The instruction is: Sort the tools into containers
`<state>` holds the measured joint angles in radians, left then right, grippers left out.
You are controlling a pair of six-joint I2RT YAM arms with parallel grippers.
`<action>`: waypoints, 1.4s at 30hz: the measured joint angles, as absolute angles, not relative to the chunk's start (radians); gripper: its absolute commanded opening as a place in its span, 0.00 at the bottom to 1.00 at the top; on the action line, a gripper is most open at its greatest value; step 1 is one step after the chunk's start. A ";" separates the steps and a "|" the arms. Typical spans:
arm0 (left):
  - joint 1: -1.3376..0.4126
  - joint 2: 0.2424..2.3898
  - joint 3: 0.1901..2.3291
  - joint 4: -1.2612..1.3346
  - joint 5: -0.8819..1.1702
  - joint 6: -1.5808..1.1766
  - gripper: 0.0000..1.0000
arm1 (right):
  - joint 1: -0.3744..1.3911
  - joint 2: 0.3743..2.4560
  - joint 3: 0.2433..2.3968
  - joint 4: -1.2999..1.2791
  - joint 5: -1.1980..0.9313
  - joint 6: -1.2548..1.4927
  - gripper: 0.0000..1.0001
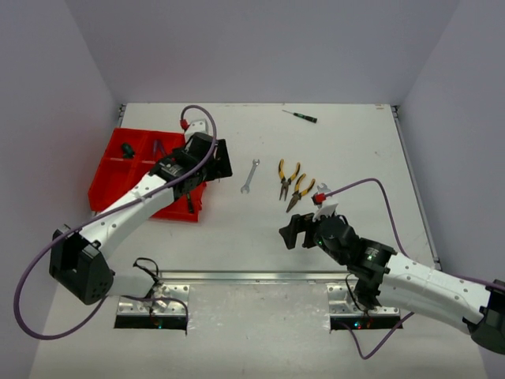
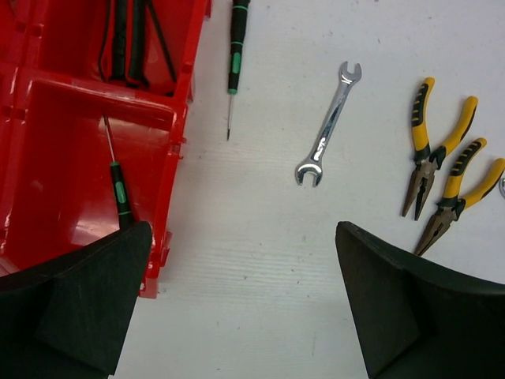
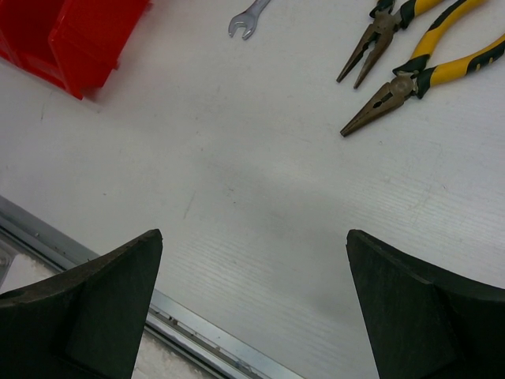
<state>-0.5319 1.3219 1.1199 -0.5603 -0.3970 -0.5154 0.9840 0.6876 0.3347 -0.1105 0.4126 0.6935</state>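
The red tray [image 1: 118, 170] sits at the left of the table. It also shows in the left wrist view [image 2: 63, 118], where one compartment holds a green-black screwdriver [image 2: 118, 185] and another holds dark tools [image 2: 130, 39]. A second green-black screwdriver [image 2: 235, 55] lies on the table beside the tray. A silver wrench [image 1: 249, 175] and two yellow-handled pliers [image 1: 286, 178] [image 1: 300, 192] lie mid-table. A further screwdriver [image 1: 300, 116] lies at the back. My left gripper [image 1: 217, 158] is open and empty at the tray's right edge. My right gripper [image 1: 293, 230] is open and empty, near of the pliers.
A metal rail [image 1: 260, 276] runs along the table's near edge. Part of another silver wrench [image 1: 322, 188] shows by the right arm's red cable plug. White walls close the table at the back and on both sides.
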 measured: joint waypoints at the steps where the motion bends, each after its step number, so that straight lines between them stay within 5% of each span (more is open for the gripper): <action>1: -0.533 1.353 1.146 -0.559 -0.385 -0.503 1.00 | 0.984 0.691 0.335 -0.110 0.413 0.692 0.99; 17: -0.471 2.070 1.746 -0.626 -0.281 -0.369 0.79 | 0.973 0.662 0.311 -0.114 0.420 0.677 0.99; 35: -0.401 2.247 1.801 -0.661 -0.374 -0.324 0.69 | 0.963 0.666 0.305 -0.114 0.418 0.676 0.99; 42: -0.380 2.267 1.768 -0.616 -0.347 -0.315 0.51 | 0.958 0.662 0.305 -0.114 0.418 0.676 0.99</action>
